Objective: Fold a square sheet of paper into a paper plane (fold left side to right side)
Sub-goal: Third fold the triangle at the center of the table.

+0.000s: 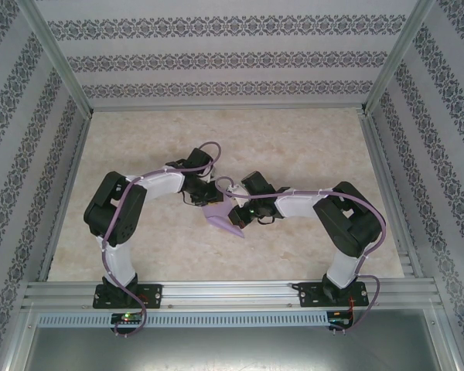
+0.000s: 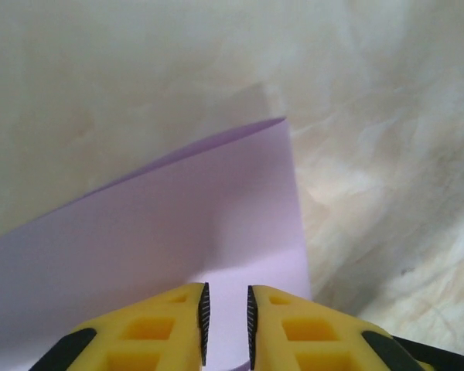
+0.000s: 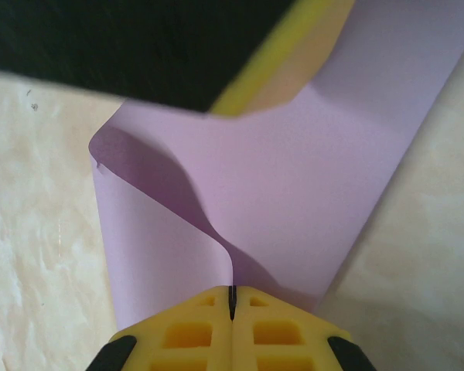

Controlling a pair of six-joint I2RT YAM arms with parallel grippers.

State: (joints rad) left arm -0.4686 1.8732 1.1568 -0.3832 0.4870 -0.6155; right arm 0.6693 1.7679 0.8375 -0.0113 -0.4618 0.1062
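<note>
L arm [image 1: 112, 224]: base at 7 o'clock in top view, upper link rising to a bent elbow, forearm running toward 3 o'clock, wrist dipped to bench ctr. R arm [image 1: 344, 228] mirrors it: base at 5 o'clock, elbow up, forearm toward 9 o'clock. The two wrists nearly meet mid-bench.

L pincer [image 2: 226, 294]: yellow jaws parted by a narrow gap, nothing pinched. It hovers over the paper sheet [image 2: 178, 232], whose lilac shows through the gap.

R pincer [image 3: 232, 292]: jaws pressed together w/ a curled edge of the sheet nipped in the seam. From there the sheet rises in a soft S-bend toward 12 o'clock in the wrist view. One L finger [image 3: 294, 54] crosses over it at 12 o'clock, hiding the far part.

In top view the sheet lies btwn both pincers, just toward 6 o'clock of ctr, partly folded, one pointed corner sticking out toward 5 o'clock. In L wrist view its far edge lifts off the bench.

Bench [image 1: 294, 154]: cream, marble-look, matte. Walls [image 1: 216, 62] on 3 sides: pale paper w/ dark ornamental stripes. Alu frame rail [image 1: 232, 292] along the near edge carries both bases. Lilac cables [image 1: 371, 212] loop along each arm, and the arms' wrists cover much of the sheet from above.
</note>
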